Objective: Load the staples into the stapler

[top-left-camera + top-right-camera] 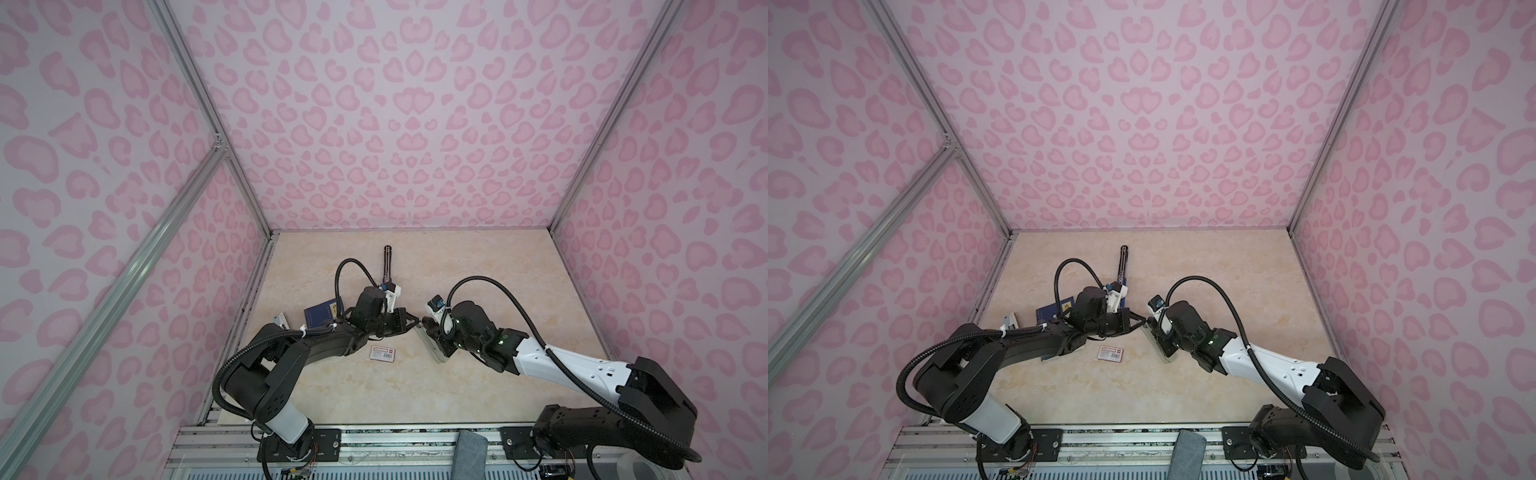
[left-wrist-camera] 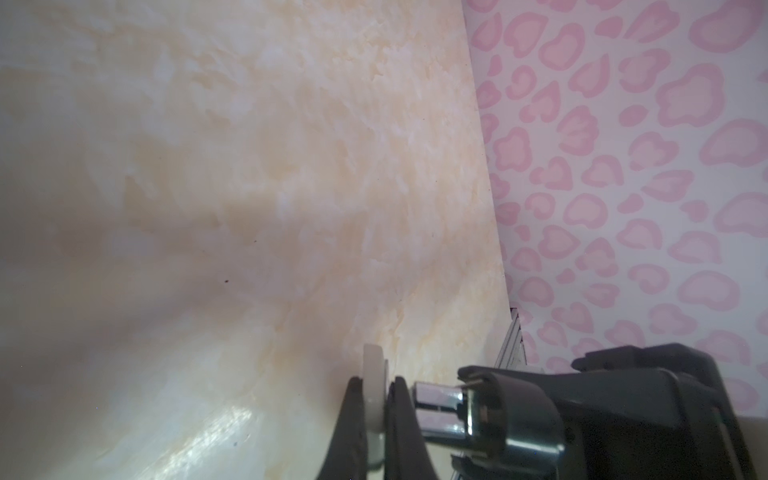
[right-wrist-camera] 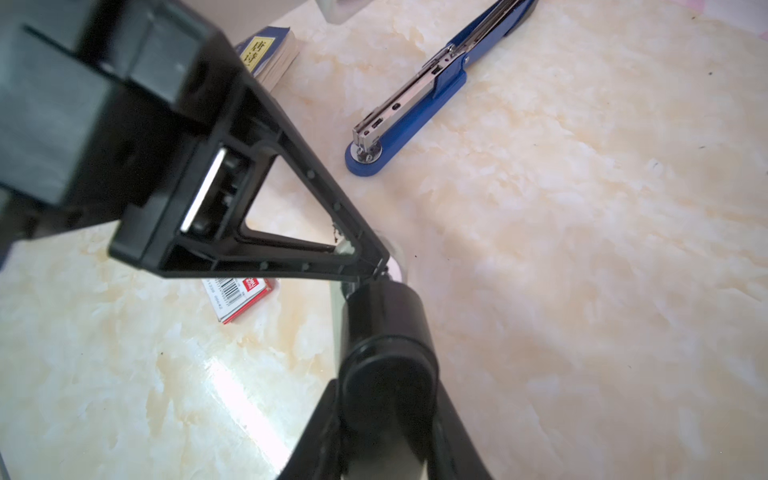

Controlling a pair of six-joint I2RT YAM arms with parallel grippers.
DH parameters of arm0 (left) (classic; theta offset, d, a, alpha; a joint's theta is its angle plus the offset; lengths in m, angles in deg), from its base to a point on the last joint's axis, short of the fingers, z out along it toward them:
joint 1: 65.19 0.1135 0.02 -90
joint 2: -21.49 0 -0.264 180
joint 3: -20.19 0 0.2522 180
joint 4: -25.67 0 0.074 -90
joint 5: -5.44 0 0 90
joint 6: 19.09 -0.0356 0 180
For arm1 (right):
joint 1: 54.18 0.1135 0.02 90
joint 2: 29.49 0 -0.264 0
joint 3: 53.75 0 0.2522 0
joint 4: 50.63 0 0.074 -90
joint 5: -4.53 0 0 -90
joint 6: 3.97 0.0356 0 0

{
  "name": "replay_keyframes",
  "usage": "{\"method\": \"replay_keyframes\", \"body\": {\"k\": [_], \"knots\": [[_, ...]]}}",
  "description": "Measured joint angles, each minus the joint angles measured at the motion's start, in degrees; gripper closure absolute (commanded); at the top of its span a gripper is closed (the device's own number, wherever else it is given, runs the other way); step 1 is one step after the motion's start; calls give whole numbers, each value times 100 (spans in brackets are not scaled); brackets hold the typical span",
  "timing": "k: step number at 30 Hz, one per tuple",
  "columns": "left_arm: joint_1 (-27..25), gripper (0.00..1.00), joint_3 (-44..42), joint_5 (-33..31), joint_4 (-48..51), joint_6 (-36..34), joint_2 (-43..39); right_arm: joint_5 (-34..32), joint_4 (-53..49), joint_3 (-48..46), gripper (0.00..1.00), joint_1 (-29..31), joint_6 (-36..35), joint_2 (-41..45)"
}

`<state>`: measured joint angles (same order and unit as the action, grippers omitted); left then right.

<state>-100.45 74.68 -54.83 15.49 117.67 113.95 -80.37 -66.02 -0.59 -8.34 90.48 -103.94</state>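
staples are too small for me to be making out as separate strips. what i am seeing is a pale stapler (image 1: 432, 345), sitting near the middle of the tabletop (image 1: 478, 270) where my two arms are meeting in both top views. my right fingers (image 3: 457, 453) are holding that stapler, standing narrow around it, though the right wrist view is blocking the contact itself. my left fingers (image 2: 355, 415) are reaching across and pinching, almost fully closed, on a thin pale edge that is looking like the end of the stapler. they are standing tip to tip with the right ones.

the white box (image 1: 383, 353) with the red label and barcode is lying flat on the tabletop, near the meeting fingers but apart from them. another stapler (image 3: 415, 95) is lying opened out farther back on the tabletop. its metal channel is facing up over the blue base, well apart from the pale one. a dark blue booklet (image 1: 322, 316) is lying beside my left arm, partly covered by it.
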Motion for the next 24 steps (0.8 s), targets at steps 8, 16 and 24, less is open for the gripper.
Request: {"method": "replay_keyframes", "body": {"k": [8, 16, 24], "knots": [[44, 96, -7, -46, 0, -13, -7, -179, 107, -339, 100, 13, 81, 516], [284, 96, -83, -94, -15, 55, -7, -468, 398, -988, 100, 15, 238, 1364], [721, 96, -151, 4, -11, 109, -35, -643, 667, -1698, 100, 15, 501, 2199]]}}
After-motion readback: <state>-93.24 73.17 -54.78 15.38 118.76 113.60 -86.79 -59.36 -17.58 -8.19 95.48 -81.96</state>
